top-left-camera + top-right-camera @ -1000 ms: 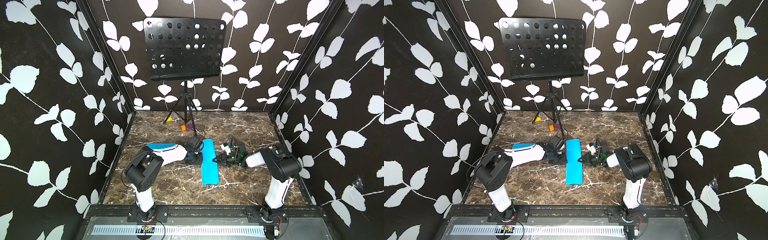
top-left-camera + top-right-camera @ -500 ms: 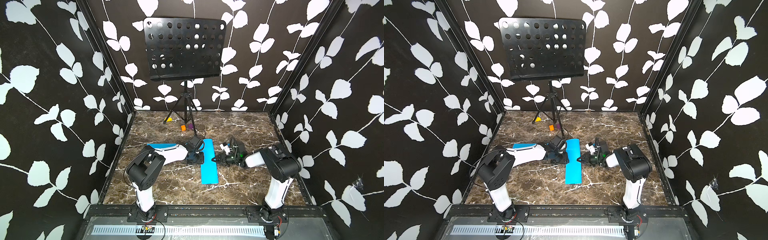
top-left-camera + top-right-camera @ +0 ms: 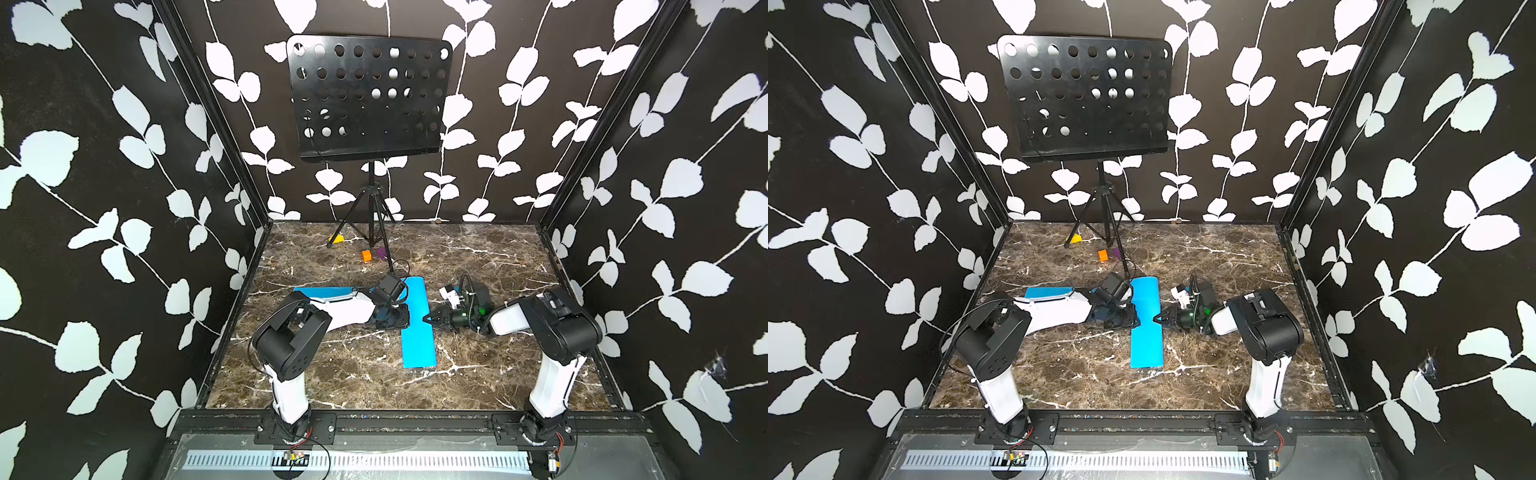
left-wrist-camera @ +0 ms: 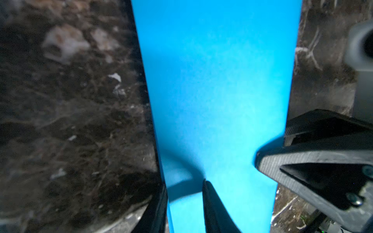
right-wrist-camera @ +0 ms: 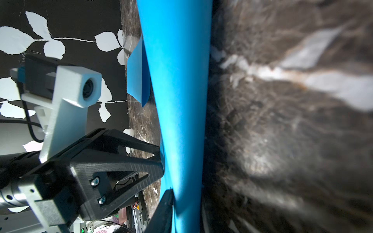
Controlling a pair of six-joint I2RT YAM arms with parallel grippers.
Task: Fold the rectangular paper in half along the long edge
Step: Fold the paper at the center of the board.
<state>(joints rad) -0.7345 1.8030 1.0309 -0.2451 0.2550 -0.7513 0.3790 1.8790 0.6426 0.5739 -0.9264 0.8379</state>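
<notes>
On the worktop point(image 3: 478, 374) centre: blue paper point(image 3: 419, 345), long axis running back to front.
Left end effector point(image 4: 182, 187) narrowly open, tips resting on the paper; right end effector point(image 3: 427, 319) meets the opposite edge, its grip indeterminate, one finger hidden.

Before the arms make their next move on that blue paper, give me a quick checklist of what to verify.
1. Blue paper lies as a narrow strip on the table: ok.
2. Left gripper at one long edge, jaws slightly apart: ok.
3. Right gripper at the opposite long edge: ok.
4. Crease pressed flat: cannot tell.
5. Layer edges aligned: cannot tell.
6. Spare blue sheet clear of the strip: cannot tell.
</notes>
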